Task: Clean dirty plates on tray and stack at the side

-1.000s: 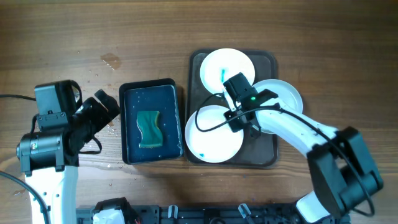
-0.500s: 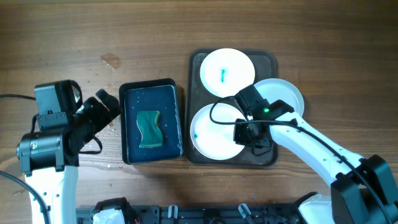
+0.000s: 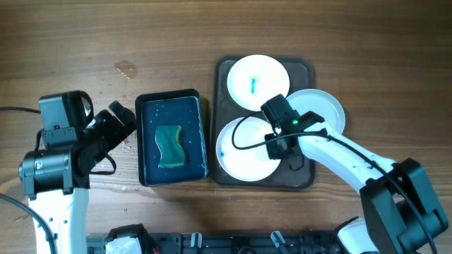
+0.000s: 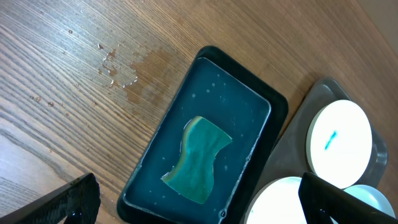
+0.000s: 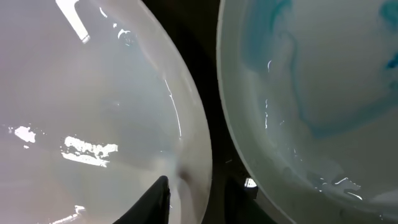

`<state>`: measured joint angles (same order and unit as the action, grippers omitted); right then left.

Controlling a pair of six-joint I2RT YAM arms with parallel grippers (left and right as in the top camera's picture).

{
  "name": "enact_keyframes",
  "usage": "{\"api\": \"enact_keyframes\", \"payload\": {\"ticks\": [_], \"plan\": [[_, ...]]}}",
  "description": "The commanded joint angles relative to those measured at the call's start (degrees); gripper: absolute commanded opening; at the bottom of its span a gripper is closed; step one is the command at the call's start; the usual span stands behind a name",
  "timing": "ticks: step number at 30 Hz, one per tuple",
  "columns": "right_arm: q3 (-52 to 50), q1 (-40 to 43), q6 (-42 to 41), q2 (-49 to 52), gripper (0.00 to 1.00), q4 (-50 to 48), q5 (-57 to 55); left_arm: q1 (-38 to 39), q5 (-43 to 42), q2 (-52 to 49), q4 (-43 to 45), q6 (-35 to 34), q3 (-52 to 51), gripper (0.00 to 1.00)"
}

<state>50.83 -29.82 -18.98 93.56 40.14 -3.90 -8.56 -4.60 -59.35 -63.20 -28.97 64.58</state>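
The dark brown tray (image 3: 305,70) holds three white plates. The back plate (image 3: 258,74) has a blue smear at its centre, the front plate (image 3: 240,159) has blue near its left edge, and the right plate (image 3: 321,106) looks plain. My right gripper (image 3: 284,146) is low between the front and right plates. In the right wrist view its fingers (image 5: 200,198) are partly open at the rim of a plain white plate (image 5: 93,93), with a blue-smeared plate (image 5: 323,74) beside it. My left gripper (image 3: 120,120) is open and empty, left of the blue tray.
A smaller dark blue tray (image 3: 148,106) with a green sponge (image 3: 169,146) sits left of the brown tray; both show in the left wrist view, the tray (image 4: 261,102) and the sponge (image 4: 199,158). Water drops (image 4: 115,68) lie on the wooden table.
My right gripper moved from beside the back plate down and right to the gap between the front and right plates. The front plate shifted slightly right. The left arm stayed still.
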Motion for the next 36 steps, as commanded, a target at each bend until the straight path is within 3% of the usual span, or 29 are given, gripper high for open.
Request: {"api": "enact_keyframes", "payload": {"ticks": [1, 2, 3, 8, 10, 13, 22, 25, 29, 33, 36], "plan": [[-2.56, 0.72, -5.64, 0.85, 0.25, -3.54, 3.19, -0.35, -1.14, 0.0, 0.13, 0.26, 0.7, 1.0], [-3.78, 0.72, -5.77, 0.85, 0.18, -6.64, 5.7, -0.35, -1.14, 0.0, 0.13, 0.26, 0.7, 1.0], [-6.12, 0.72, -10.93, 0.85, 0.05, -10.97, 5.9, -0.35, -1.57, 0.0, 0.44, 0.26, 0.7, 1.0], [-7.54, 0.94, -16.68, 0.11, 0.04, -11.8, 5.11, 1.7, -6.43, -1.36, -1.44, 4.74, 0.68, 0.98], [-7.34, 0.94, -24.92, -1.51, 0.04, -6.36, 0.31, 4.85, -6.21, -4.37, -2.64, 5.05, 0.33, 0.93], [-7.32, 0.94, -19.96, -2.4, 0.04, -7.26, 2.73, 7.96, -3.69, -10.05, -3.93, 4.98, -0.83, 0.83], [-7.34, 0.94, -20.0, -2.4, 0.04, -8.09, 2.67, 17.44, -3.58, -37.05, 12.46, 3.26, -9.2, 0.4], [-7.34, 0.94, -20.0, -2.4, 0.04, -7.96, 2.8, 18.47, 0.26, -43.5, 14.08, 1.14, -9.2, 0.04], [-7.34, 0.94, -19.98, -2.4, 0.04, -7.96, 2.89, 18.43, -1.64, -42.38, 13.33, 3.3, -8.35, 0.04], [-7.34, 0.94, -19.45, -2.4, 0.04, -7.96, 2.86, 18.56, 2.27, -32.02, 5.79, 3.3, -2.05, 0.04], [-7.34, 0.94, -18.6, -2.4, 0.04, -7.89, 2.89, 20.04, 3.82, -26.64, 5.09, 3.56, -0.52, 0.04]]}}
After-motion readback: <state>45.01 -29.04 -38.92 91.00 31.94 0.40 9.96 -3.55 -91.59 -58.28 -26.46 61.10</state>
